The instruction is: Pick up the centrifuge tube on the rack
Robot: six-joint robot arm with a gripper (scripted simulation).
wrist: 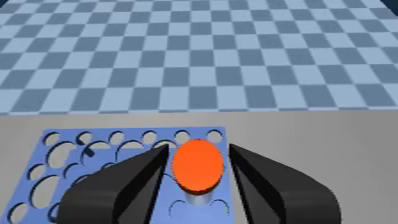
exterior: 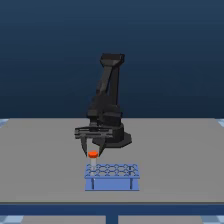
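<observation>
Much of the centrifuge tube (exterior: 92,155) is hard to read: in the exterior view only its orange-red cap shows clearly, with a faint pale stretch of body below it running down toward the rack (exterior: 112,177). In the wrist view the cap (wrist: 196,165) fills the gap between two dark fingers (wrist: 124,187), and the tube body under it is almost wholly hidden. The lower part of the rack is cut off by the edge of the wrist picture, and the fingers cover part of its holes.

The tube stands upright, long axis vertical, cap up and tip down, at the corner of the rack on the exterior view's left, far side. Whether the tip is seated in a hole cannot be made out.

The black arm (exterior: 107,95) rises from its base on the grey desk (exterior: 40,165) behind the rack, leans forward and bends down, so the claw (exterior: 92,150) slants forward and down over the rack. The claw's fingers sit just beside the cap on either side; whether they actually press on it cannot be told from these views.

Beyond the desk the wrist view shows a blue checkered floor (wrist: 195,55).
</observation>
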